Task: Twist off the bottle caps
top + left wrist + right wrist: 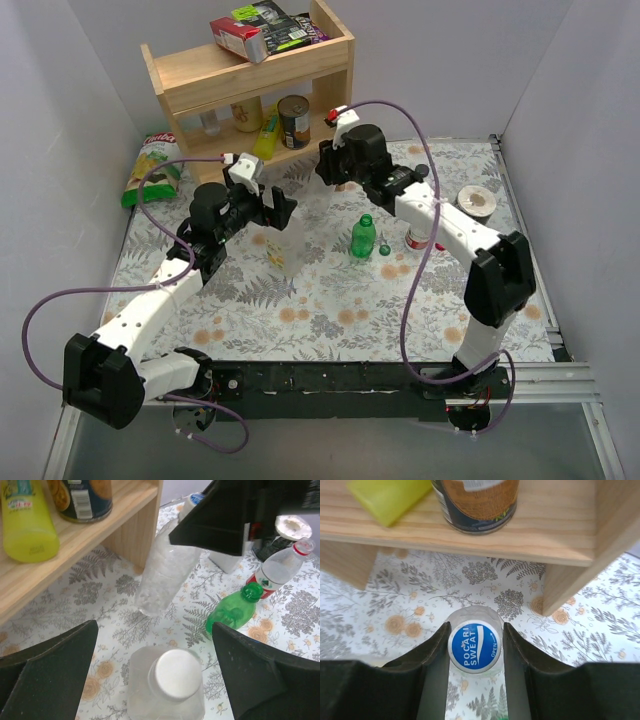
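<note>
Right wrist view: my right claw is clamped on the blue cap, printed POCARI SWEAT, near the table's far edge, just before the shelf. Top view hides that cap under my wrist. The left wrist view best shows the slim bottle beneath it. It also shows my left claw spread wide above the white cap of the large bottle. The green bottle and red-labelled bottle stand nearer the right edge.
</note>
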Available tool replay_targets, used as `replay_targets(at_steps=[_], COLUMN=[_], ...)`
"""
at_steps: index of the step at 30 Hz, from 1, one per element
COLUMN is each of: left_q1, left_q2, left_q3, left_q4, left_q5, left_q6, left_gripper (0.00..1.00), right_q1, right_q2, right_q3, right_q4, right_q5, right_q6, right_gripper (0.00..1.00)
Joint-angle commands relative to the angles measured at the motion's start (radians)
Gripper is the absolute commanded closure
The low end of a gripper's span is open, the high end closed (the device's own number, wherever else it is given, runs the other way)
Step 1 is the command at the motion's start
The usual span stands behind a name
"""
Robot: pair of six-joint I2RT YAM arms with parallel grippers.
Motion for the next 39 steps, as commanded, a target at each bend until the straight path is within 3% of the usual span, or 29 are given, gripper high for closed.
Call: replay_targets(at_steps=[1, 4, 9, 12, 13, 15, 25, 32, 35, 36, 37, 39], left_q1=[-0.072, -0.169, -0.198, -0.200, -0.201, -0.204, -0.220, -0.238, -0.267, -0.275, -0.276, -0.281], left_q2=[0.033, 0.099, 0.081, 0.063, 0.058, 0.047, 0.069, 0.087, 0.089, 0.090, 0.093, 0.106], left_q3=[0.130, 0.198, 0.194, 0.177, 0.169, 0.143, 0.086, 0.051, 0.048, 0.048, 0.048, 0.053], left_q4=[-0.034, -0.089, -0.011, 0.009, 0.015, 0.029, 0.087, 0.147, 0.135, 0.133, 0.128, 0.127], left_q5=[-0.009, -0.063, 0.043, 0.144, 0.256, 0.348, 0.579, 0.587, 0.528, 0.511, 0.489, 0.480], left_q6=[0.065, 0.127, 0.075, 0.068, 0.074, 0.085, 0.053, -0.010, -0.007, -0.008, -0.010, -0.020], left_gripper=[0.03, 0.05, 0.02, 0.02, 0.02, 0.02, 0.02, 0.02, 0.02, 0.03, 0.16, 0.27], right_q1=[-0.004, -0.005, -0.014, -0.019, -0.021, -0.021, -0.024, -0.027, -0.025, -0.025, -0.025, -0.025], right_q2=[-0.192, -0.268, -0.409, -0.487, -0.505, -0.545, -0.598, -0.547, -0.545, -0.545, -0.547, -0.558], right_q3=[-0.028, -0.029, -0.052, -0.074, -0.084, -0.091, -0.093, -0.101, -0.114, -0.119, -0.124, -0.150], right_q4=[-0.019, -0.119, -0.229, -0.287, -0.307, -0.329, -0.395, -0.354, -0.329, -0.329, -0.323, -0.306], right_q5=[-0.024, -0.056, -0.170, -0.224, -0.251, -0.279, -0.406, -0.573, -0.584, -0.584, -0.589, -0.590], right_q6=[-0.009, -0.007, 0.003, 0.008, 0.011, 0.017, 0.063, 0.100, 0.106, 0.108, 0.108, 0.114], right_gripper=[0.99, 0.99, 0.99, 0.99, 0.99, 0.99, 0.99, 0.99, 0.99, 0.99, 0.99, 0.99])
